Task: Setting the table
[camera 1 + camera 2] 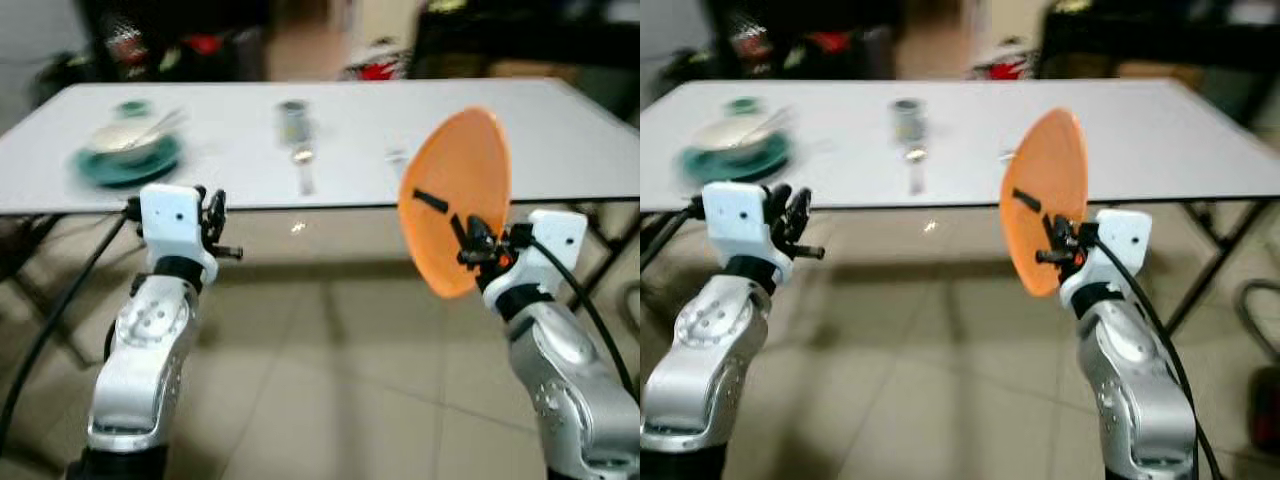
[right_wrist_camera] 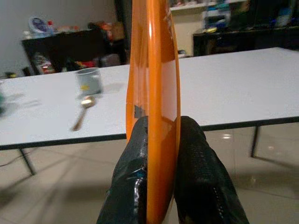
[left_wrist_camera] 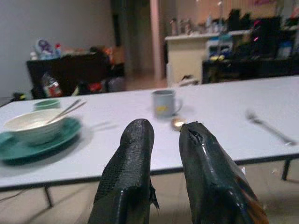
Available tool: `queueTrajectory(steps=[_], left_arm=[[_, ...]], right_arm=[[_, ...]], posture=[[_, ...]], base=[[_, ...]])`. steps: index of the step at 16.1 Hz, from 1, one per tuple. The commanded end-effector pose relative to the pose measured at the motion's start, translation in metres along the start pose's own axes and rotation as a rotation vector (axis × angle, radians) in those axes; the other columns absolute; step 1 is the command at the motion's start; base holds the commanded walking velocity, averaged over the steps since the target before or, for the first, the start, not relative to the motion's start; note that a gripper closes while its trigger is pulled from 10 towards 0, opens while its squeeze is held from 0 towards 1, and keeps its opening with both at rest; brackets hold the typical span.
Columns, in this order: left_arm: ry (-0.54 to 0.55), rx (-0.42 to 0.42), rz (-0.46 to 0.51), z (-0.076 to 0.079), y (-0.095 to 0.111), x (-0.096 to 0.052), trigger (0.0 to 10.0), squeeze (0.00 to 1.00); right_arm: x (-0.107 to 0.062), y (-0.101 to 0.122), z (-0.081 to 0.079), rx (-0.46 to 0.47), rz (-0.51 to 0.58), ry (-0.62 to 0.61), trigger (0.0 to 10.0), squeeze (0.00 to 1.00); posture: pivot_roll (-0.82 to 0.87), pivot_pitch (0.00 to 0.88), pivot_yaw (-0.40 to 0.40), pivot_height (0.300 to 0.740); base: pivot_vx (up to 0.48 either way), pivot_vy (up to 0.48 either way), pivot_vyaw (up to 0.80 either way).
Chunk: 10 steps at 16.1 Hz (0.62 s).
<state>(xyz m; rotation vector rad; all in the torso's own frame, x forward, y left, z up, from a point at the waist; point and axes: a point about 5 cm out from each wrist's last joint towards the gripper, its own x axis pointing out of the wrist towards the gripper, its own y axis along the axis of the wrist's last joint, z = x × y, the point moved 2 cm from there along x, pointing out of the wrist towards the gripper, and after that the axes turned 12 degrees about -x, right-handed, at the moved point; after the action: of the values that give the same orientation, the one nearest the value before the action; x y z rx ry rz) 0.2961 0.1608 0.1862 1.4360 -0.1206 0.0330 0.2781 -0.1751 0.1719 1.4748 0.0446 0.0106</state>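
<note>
An orange plate (image 1: pixel 457 195) is held on edge, upright, by the right gripper (image 2: pixel 161 140), fingers clamped on its rim, short of the white table (image 1: pixel 560 140). The left gripper (image 3: pixel 161 140) is empty, fingers nearly together w/ a narrow gap. On the table: bowl on teal plate (image 1: pixel 128 165), mug (image 3: pixel 164 102), spoon (image 2: pixel 83 112), fork (image 3: pixel 268 128). Risk: rim-only grip may slip, or the plate may strike the table edge if not levelled before set-down.

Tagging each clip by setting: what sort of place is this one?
Probably a home dining area: a long white table set with a bowl on a green plate, a mug, tiled floor and cluttered shelves behind.
</note>
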Motion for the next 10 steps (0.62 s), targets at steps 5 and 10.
queueTrajectory(steps=[5, 10], left_arm=[[-0.030, -0.001, -0.003, 0.003, 0.000, 0.001, 10.0, 0.00], [-0.013, 0.001, 0.004, -0.001, 0.000, 0.000, 10.0, 0.00]], right_arm=[[0.001, 0.011, -0.007, 0.019, 0.047, 0.075, 10.0, 0.00], [0.004, 0.012, -0.012, 0.045, 0.047, 0.125, 10.0, 0.00]], posture=[[-0.09, 0.000, 0.009, 0.740], [-0.08, 0.000, -0.007, 0.740]], base=[[0.386, 0.000, 0.00], [0.387, 0.000, 0.00]])
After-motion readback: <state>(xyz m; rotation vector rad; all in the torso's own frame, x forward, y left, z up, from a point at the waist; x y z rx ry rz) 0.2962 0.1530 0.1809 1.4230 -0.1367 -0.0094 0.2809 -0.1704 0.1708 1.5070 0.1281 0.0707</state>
